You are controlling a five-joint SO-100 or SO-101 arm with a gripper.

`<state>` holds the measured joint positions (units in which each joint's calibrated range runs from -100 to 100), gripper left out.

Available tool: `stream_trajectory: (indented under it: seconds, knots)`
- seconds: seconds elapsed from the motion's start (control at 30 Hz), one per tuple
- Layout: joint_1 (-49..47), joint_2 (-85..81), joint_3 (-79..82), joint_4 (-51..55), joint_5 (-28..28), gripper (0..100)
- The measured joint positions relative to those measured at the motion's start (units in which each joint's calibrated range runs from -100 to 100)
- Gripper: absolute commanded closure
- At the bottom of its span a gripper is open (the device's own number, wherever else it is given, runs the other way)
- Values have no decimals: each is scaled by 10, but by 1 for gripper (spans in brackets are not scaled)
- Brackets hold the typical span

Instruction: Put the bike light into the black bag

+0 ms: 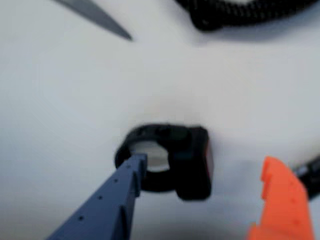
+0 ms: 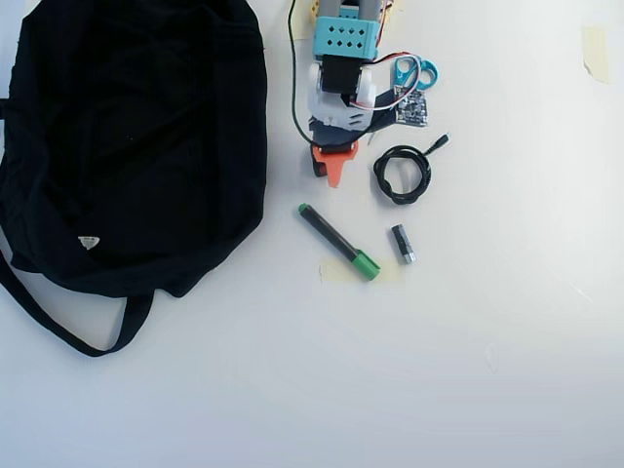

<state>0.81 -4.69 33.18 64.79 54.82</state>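
claw (image 1: 200,172): nearest the wrist camera; blue finger (image 1: 107,200) comes in from 7 o'clock, orange finger (image 1: 280,200) from 5 o'clock; spread apart, holding nothing
blue finger tip: sits at the strap loop of the bike light, at or just inside the ring; contact too blurred to tell
bike light (image 1: 192,160): small black block, thin red lens edge on its 3 o'clock side, loop strap at its 9 o'clock side; lies flat on the worktop between the two fingers, closer to the blue one
bike light overhead: mostly hidden under the claw; only a small dark-and-red bit shows at 9 o'clock of the orange finger (image 2: 318,166)
claw overhead (image 2: 331,168): orange finger points to 6 o'clock; arm (image 2: 343,58) enters from 12 o'clock
black bag (image 2: 127,136): big soft fabric, fills the 9 to 11 o'clock part of the overhead view; white triangular tag (image 2: 89,242) near its lower edge; strap (image 2: 58,327) loops out at 7 o'clock; well apart from the bike light, which is at 3 o'clock of the bag
coiled black cable (image 2: 403,174): at 3 o'clock of the claw, near it; in wrist view part shows at 12 o'clock (image 1: 235,12)
marker (image 2: 337,241): black body, green cap, lies diagonal at 6 o'clock of the claw
small grey-black cylinder (image 2: 403,244): just at 3 o'clock of the marker cap
scissors (image 2: 414,70): blue handles, at 3 o'clock of the arm
worktop (image 2: 487,370): white
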Motion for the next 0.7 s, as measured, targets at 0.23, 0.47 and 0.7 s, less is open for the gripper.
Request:
stream_trajectory:
  seconds: [0.23, 0.47, 0.7]
  knots:
    - [4, 8, 1, -5, 5, 70]
    - [6, 61, 1, -27, 5, 70]
    - [7, 77, 0, -40, 5, 71]
